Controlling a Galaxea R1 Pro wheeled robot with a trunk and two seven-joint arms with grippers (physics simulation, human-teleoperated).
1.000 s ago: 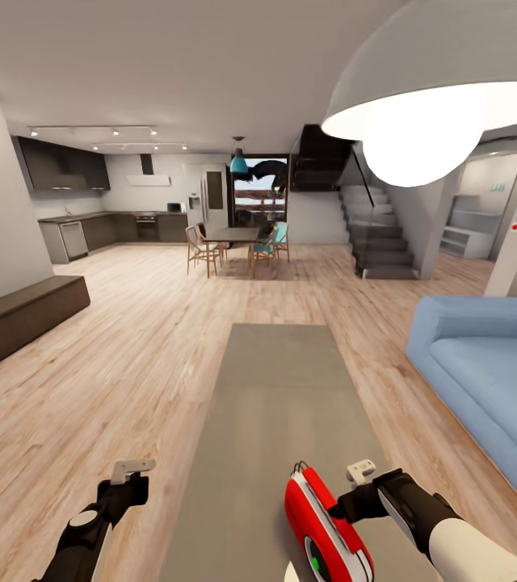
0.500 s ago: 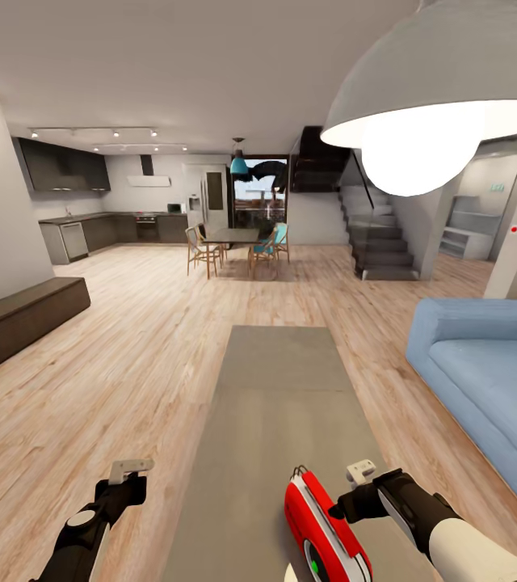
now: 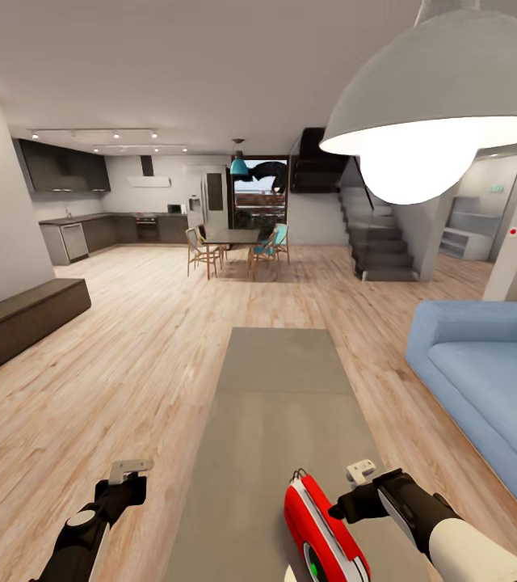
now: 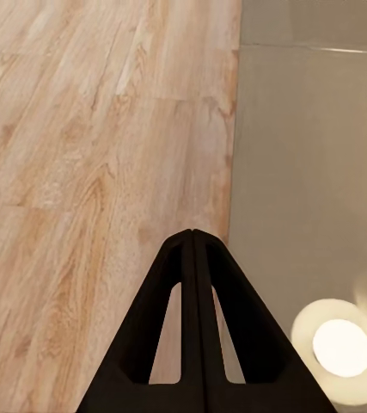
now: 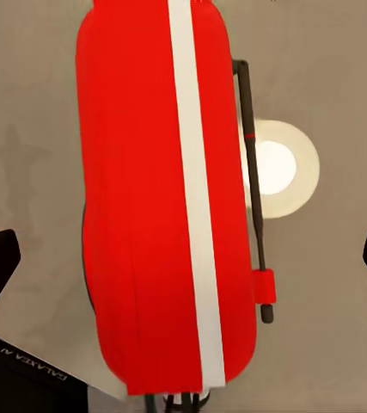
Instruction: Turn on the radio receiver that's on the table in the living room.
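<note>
The red radio receiver [image 3: 323, 529] with its white front panel stands on the near end of the grey table [image 3: 279, 388]. A green spot shows on its round dial at the picture's lower edge. My right gripper [image 3: 341, 508] is right beside the radio's upper end. In the right wrist view the radio [image 5: 149, 198] and its thin handle [image 5: 252, 198] lie between the two fingers, which are spread wide at both edges, so this gripper [image 5: 187, 249] is open. My left gripper [image 3: 125, 483] hangs over the wood floor left of the table; its fingers [image 4: 179, 284] are pressed together, shut on nothing.
A blue sofa [image 3: 485, 380] runs along the table's right side. A white dome lamp [image 3: 444, 89] hangs close at the upper right. A dark bench [image 3: 24, 315] stands at the left wall. Dining chairs [image 3: 234, 246], stairs [image 3: 380, 242] and the kitchen [image 3: 89, 202] lie far ahead.
The head camera has tilted slightly, so the lamp and radio sit a little lower in the picture. Both arms and the radio keep their places.
</note>
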